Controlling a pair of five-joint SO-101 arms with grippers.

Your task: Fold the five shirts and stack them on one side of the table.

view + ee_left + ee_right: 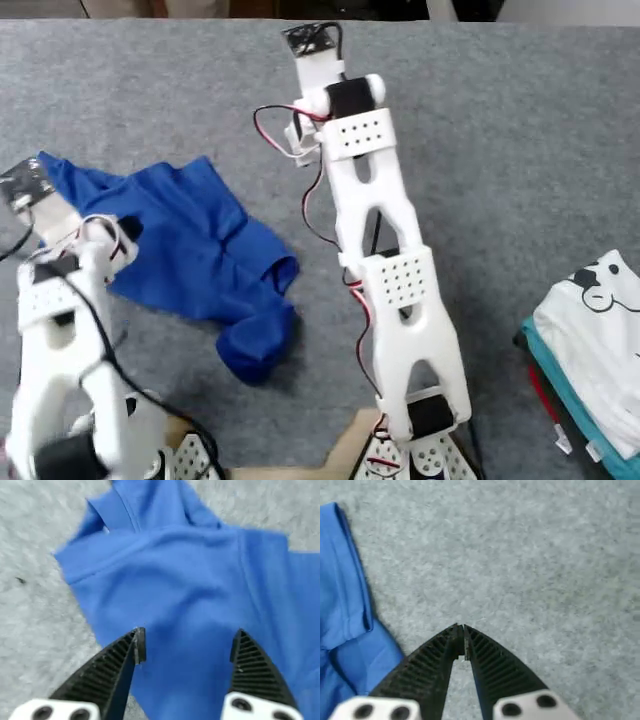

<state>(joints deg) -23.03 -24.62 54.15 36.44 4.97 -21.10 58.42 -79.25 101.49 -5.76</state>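
Note:
A blue shirt (pixel 195 255) lies crumpled on the grey table at the left, one sleeve bunched toward the front. My left gripper (pixel 28 185) is at the shirt's far-left edge. In the left wrist view this gripper (pixel 190 642) is open just above the blue shirt (pixel 190 580), with nothing between its fingers. My right arm stretches up the middle of the table, and its gripper (pixel 312 42) sits well short of the far edge. The right gripper (pixel 461 642) is shut on nothing over bare table, with the blue shirt (pixel 340 605) off to one side.
A stack of folded shirts (pixel 595 350) sits at the right edge, a white one with a bear print on top and a teal one (pixel 560 385) beneath. Grey felt table (pixel 500 150) is bare between the right arm and the stack.

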